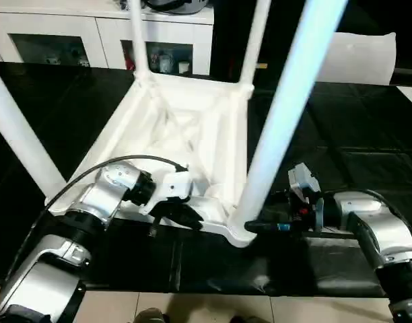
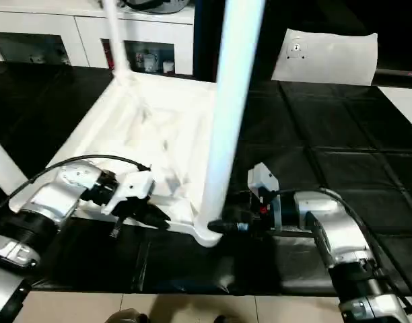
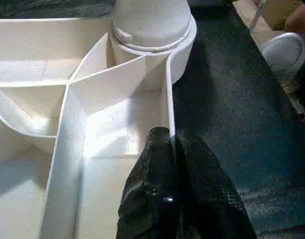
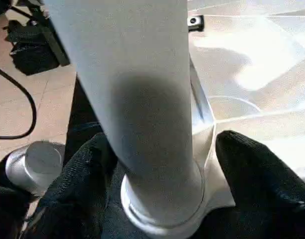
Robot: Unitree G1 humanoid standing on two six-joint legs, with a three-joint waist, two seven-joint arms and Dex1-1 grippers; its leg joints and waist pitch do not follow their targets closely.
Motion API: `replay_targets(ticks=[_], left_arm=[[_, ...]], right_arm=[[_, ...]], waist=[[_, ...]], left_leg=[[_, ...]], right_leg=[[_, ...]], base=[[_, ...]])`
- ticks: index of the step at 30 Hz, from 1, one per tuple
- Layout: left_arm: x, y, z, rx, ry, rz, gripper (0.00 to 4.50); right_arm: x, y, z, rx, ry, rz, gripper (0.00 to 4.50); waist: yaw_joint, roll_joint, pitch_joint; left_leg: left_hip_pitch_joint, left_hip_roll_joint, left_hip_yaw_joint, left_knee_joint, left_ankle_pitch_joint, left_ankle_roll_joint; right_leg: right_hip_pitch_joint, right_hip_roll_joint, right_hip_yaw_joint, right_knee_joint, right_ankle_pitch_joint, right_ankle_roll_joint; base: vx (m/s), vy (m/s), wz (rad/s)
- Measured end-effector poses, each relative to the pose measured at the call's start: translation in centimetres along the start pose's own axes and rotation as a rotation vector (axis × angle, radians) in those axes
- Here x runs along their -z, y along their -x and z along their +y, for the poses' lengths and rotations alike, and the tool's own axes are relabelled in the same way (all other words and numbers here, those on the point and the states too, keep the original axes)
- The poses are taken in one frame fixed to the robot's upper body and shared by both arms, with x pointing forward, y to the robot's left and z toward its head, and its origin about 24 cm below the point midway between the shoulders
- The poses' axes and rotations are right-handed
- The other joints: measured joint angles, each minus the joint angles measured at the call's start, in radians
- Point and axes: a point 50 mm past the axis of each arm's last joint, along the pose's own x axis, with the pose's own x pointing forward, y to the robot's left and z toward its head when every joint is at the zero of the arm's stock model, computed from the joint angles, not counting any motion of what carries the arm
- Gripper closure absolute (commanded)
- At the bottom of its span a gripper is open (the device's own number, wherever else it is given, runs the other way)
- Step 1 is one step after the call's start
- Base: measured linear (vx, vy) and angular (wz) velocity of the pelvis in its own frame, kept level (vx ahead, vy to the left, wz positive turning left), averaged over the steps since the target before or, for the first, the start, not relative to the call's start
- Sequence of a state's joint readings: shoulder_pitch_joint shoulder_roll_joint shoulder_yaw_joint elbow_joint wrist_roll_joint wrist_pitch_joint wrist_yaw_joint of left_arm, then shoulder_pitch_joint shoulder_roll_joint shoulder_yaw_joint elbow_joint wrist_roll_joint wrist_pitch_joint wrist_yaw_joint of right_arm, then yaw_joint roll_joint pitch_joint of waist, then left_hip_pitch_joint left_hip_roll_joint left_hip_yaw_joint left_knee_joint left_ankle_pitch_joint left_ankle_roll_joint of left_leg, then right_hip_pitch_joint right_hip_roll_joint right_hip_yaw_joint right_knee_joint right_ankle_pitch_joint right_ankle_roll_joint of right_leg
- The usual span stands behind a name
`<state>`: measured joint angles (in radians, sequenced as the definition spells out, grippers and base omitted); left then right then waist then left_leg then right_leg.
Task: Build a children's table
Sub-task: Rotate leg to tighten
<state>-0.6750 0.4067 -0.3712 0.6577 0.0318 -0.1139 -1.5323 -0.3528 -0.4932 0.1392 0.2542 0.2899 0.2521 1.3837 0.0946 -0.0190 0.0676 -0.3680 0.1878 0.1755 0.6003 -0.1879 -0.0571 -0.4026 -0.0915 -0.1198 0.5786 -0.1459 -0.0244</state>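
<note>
Surface: table covered with a black sheet; white cabinets [image 1: 71, 33] behind.
Tabletop [image 1: 192, 128]: one, upside down, rim pinched in shut left jaws [image 3: 170, 149].
Legs: four upright in sockets; nearest leg [image 1: 287, 108] between right jaws [image 4: 157, 164], fingers spread either side.

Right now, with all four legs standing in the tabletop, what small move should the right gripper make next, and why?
Probably close the right gripper on the near leg. That leg already sits in its corner socket, and the black fingers stand on either side of its base without closing on it. The left gripper is shut on the tabletop rim and can keep it steady.
</note>
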Motion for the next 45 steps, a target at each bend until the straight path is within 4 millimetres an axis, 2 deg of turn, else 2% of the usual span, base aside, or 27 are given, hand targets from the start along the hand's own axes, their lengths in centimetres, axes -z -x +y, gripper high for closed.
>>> replay_targets(ticks=[10, 18, 22, 26, 28, 32, 35, 38, 42, 44, 45], left_arm=[[-0.1, -0.1, 0.0, 0.02, -0.019, -0.003, 4.5], [0.0, -0.1, 0.0, 0.024, -0.014, -0.009, 4.5], [0.2, 0.3, 0.1, -0.024, 0.019, -0.016, 4.5], [0.5, 0.2, 0.1, -0.132, 0.08, -0.023, 4.5], [0.5, 0.0, 0.4, -0.192, 0.114, -0.027, 4.5], [0.0, -1.8, 1.1, -0.345, 0.203, -0.065, 4.5], [-0.4, -2.8, 1.6, -0.424, 0.257, -0.086, 4.5], [-0.9, -3.8, 2.3, -0.528, 0.308, -0.095, 4.5], [-1.6, -4.7, 3.0, -0.589, 0.341, -0.102, 4.5], [-1.7, -4.7, 3.1, -0.596, 0.336, -0.097, 4.5], [-1.8, -4.7, 3.1, -0.595, 0.329, -0.094, 4.5]], right_arm=[[0.4, -0.4, 0.2, -0.064, -0.004, 0.011, 2.36], [0.4, -0.5, 0.2, -0.061, -0.013, 0.004, 2.55], [0.6, -1.0, 0.6, 0.012, -0.059, -0.051, 2.56], [1.1, -1.7, 0.7, 0.167, -0.098, -0.104, 2.56], [1.1, -2.0, 0.4, 0.266, -0.117, -0.124, 2.56], [0.8, -2.7, -0.7, 0.544, -0.198, -0.166, 2.56], [0.5, -3.4, -1.2, 0.698, -0.237, -0.18, 2.56], [-0.3, -4.7, -2.1, 0.871, -0.287, -0.189, 2.56], [-0.9, -5.4, -2.8, 0.997, -0.323, -0.192, 2.56], [-1.1, -5.6, -2.9, 1.019, -0.323, -0.194, 1.86], [-1.1, -5.7, -2.9, 1.024, -0.324, -0.198, 1.84]], waist=[[0.0, 0.0, 0.0], [0.0, 0.0, 0.0], [-0.001, 0.0, 0.0], [-0.014, -0.001, 0.0], [-0.033, -0.001, 0.0], [-0.073, 0.0, 0.0], [-0.089, 0.0, 0.0], [-0.097, 0.0, 0.0], [-0.101, 0.0, -0.001], [-0.101, 0.001, -0.001], [-0.101, 0.001, -0.001]], left_leg=[[0.0, 0.0, 0.0, 0.0, 0.0, 0.0], [0.0, 0.0, 0.0, 0.0, 0.0, 0.0], [0.001, 0.0, 0.0, 0.0, 0.0, 0.0], [0.003, 0.001, 0.0, 0.001, 0.0, -0.001], [0.004, 0.0, 0.001, 0.001, 0.001, -0.001], [0.004, 0.0, 0.001, 0.001, 0.001, -0.001], [0.007, 0.0, 0.0, 0.001, 0.001, -0.001], [0.007, 0.0, 0.0, 0.001, 0.001, -0.001], [0.004, 0.0, -0.001, 0.001, 0.001, -0.001], [0.003, -0.001, -0.001, 0.001, 0.001, -0.001], [0.003, -0.001, -0.001, 0.0, 0.0, -0.001]], right_leg=[[0.0, 0.0, 0.0, 0.0, 0.0, 0.0], [0.0, 0.0, 0.0, 0.0, 0.0, 0.0], [0.0, 0.0, 0.0, 0.001, 0.0, 0.0], [0.001, 0.0, 0.0, 0.001, 0.0, 0.001], [0.001, 0.0, 0.0, 0.0, 0.0, 0.001], [0.001, 0.0, -0.001, -0.001, -0.001, 0.001], [0.001, 0.0, -0.002, -0.001, -0.001, 0.001], [0.0, 0.001, -0.002, -0.002, -0.001, 0.001], [0.0, 0.0, -0.002, -0.004, -0.001, 0.001], [0.0, 0.0, -0.001, -0.004, -0.001, 0.001], [0.0, 0.0, -0.001, -0.004, -0.001, 0.001]], base=[[0.0, 0.0, 0.0], [0.0, 0.0, 0.0], [0.0, 0.0, 0.0], [0.0, 0.0, 0.0], [0.0, 0.0, 0.0], [0.0, 0.0, 0.0], [0.0, 0.0, 0.0], [0.0, 0.0, 0.0], [0.0, 0.0, 0.0], [0.0, 0.0, 0.0], [0.0, 0.0, 0.0]])
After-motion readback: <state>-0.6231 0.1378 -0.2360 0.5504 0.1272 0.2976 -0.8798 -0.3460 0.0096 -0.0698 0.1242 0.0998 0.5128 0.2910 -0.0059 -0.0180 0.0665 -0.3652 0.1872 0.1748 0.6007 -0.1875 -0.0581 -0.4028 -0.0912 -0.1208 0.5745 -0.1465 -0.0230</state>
